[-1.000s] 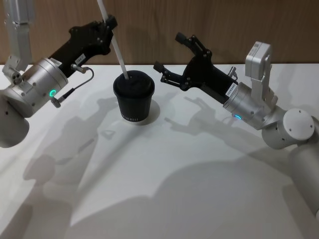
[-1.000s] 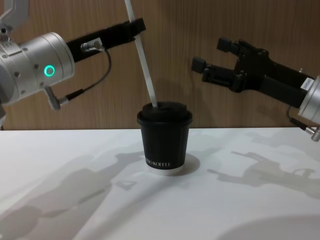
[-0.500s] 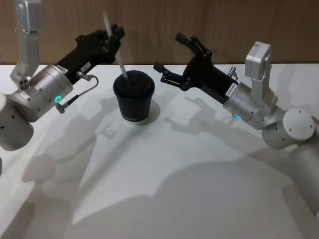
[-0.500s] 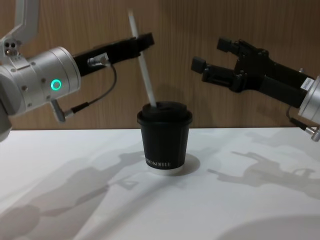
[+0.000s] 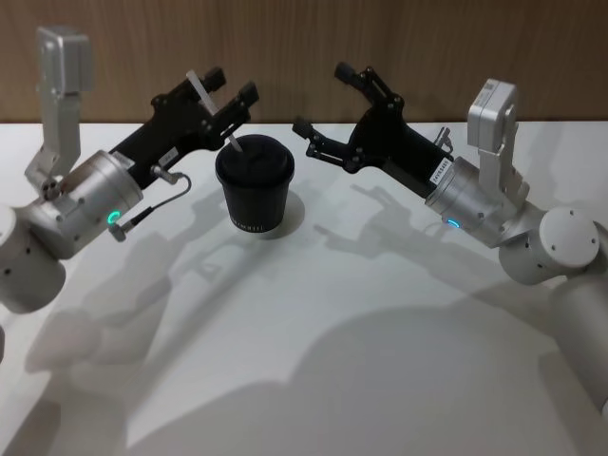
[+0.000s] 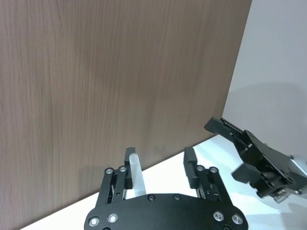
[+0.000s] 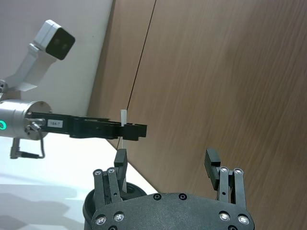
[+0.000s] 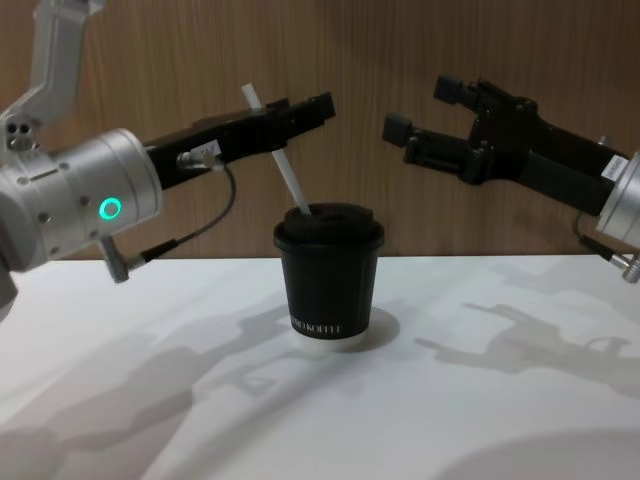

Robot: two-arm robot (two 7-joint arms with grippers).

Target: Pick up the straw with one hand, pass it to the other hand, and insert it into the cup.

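The black cup (image 5: 255, 185) (image 8: 330, 275) stands upright on the white table (image 5: 332, 313). The white straw (image 5: 232, 142) (image 8: 290, 185) sticks through its lid, leaning back toward my left side. My left gripper (image 5: 231, 90) (image 8: 310, 108), the one with the green-lit wrist, is open around the straw's upper part. In the left wrist view the straw (image 6: 135, 172) rests against one finger of that gripper (image 6: 160, 165). My right gripper (image 5: 325, 100) (image 8: 420, 108) (image 7: 166, 160) hovers open and holds nothing, to the right of the cup and above lid height.
A wooden wall (image 5: 427, 47) runs close behind the cup and both grippers. The white table stretches forward toward me from the cup.
My left gripper has come down and forward, sliding the straw deeper into the cup, and its fingers have opened off the straw. The right arm has not moved.
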